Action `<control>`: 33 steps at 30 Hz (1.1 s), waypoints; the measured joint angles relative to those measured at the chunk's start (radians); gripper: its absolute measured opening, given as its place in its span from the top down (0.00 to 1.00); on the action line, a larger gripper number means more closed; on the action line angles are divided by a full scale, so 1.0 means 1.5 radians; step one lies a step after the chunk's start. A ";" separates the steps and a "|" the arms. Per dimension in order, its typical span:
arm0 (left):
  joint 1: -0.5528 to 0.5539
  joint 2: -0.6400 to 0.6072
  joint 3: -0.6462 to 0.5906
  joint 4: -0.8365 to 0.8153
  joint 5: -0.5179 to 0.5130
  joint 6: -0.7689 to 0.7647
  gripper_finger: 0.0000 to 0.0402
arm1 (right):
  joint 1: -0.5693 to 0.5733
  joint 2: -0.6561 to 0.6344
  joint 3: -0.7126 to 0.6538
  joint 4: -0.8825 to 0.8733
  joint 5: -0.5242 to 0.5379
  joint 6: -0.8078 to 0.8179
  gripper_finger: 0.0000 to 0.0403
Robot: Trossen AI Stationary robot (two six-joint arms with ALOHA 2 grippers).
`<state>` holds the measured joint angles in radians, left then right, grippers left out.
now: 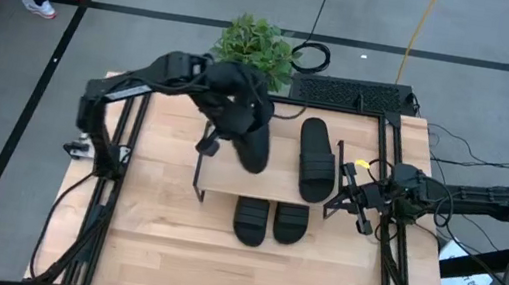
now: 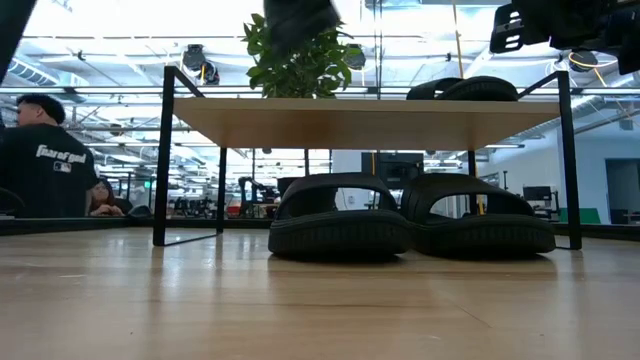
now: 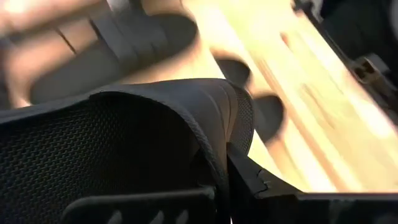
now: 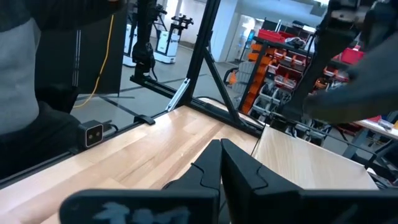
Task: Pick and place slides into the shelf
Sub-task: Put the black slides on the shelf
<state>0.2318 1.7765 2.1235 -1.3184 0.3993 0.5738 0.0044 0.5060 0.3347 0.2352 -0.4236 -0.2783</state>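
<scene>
My left gripper (image 1: 238, 120) hangs above the left half of the shelf (image 1: 274, 184), shut on a black slide (image 1: 254, 148) that fills the left wrist view (image 3: 124, 143). A second slide (image 1: 316, 160) lies flat on the shelf's light wood top (image 2: 370, 115). Two more slides (image 2: 340, 225) (image 2: 480, 220) stand side by side on the table under the shelf, their ends sticking out toward the near edge (image 1: 270, 222). My right gripper (image 1: 353, 196) is shut and empty, off the shelf's right end. My left gripper holds the slide by its wide ribbed strap (image 3: 214, 118), whose edge runs down between the two fingers (image 3: 249, 180). The fingers come from above, slanting down. The slide hangs below them, lifted clear of the shelf top (image 2: 300, 18).
A potted green plant (image 1: 257, 47) stands at the table's far edge, just behind the shelf. Black frame rails (image 1: 383, 232) run along the table's left and right sides. Bare wood (image 1: 245, 273) lies near the front edge. People (image 2: 45, 160) sit in the room beyond.
</scene>
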 joint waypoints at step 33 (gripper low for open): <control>-0.002 0.141 -0.029 -0.145 0.239 -0.176 0.99 | 0.000 0.000 0.000 0.000 -0.001 0.005 1.00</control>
<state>0.2281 1.9873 2.0801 -1.5355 0.7582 0.3092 0.0044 0.5064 0.3344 0.2348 -0.4244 -0.2707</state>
